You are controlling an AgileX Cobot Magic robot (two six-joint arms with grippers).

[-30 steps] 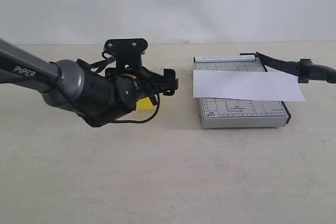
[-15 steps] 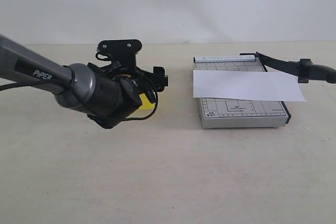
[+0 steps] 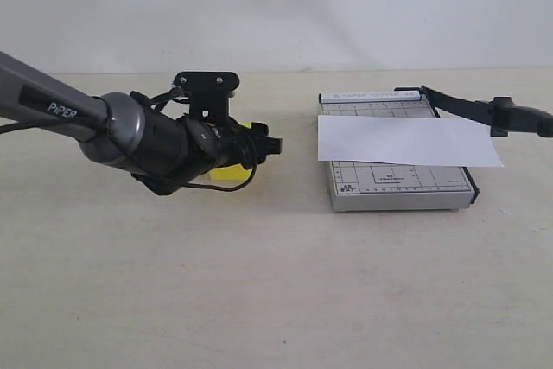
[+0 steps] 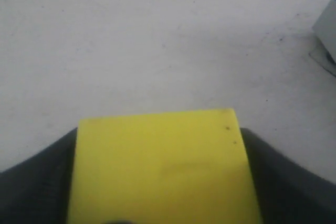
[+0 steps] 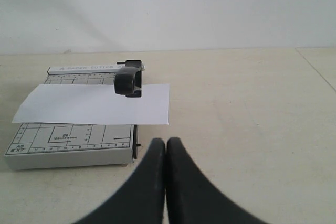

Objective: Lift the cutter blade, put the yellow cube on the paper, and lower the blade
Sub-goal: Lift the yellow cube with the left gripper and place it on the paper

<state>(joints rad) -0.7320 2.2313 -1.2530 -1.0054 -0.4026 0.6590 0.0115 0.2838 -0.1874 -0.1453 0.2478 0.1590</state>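
Observation:
The yellow cube [image 3: 228,173] rests on the table left of the trimmer, mostly hidden behind my left gripper [image 3: 261,143]. In the left wrist view the cube [image 4: 157,166] fills the space between both dark fingers [image 4: 37,182], which flank its sides; my left gripper [image 4: 159,129] is still closing on it. The white paper [image 3: 406,140] lies across the grey trimmer base [image 3: 397,186]. The cutter blade [image 3: 467,107] stands raised, its handle out to the right. In the right wrist view the handle [image 5: 128,82] hangs over the paper [image 5: 94,103], and my right gripper [image 5: 166,142] is shut and empty, just short of the base's corner.
The trimmer base [image 5: 68,142] sits on a beige table against a white wall. My left arm [image 3: 52,105] reaches in from the left edge. The right arm is outside the exterior view.
My left gripper has drawn back to the left and dropped lower around the yellow cube. The trimmer, paper and blade have not moved.

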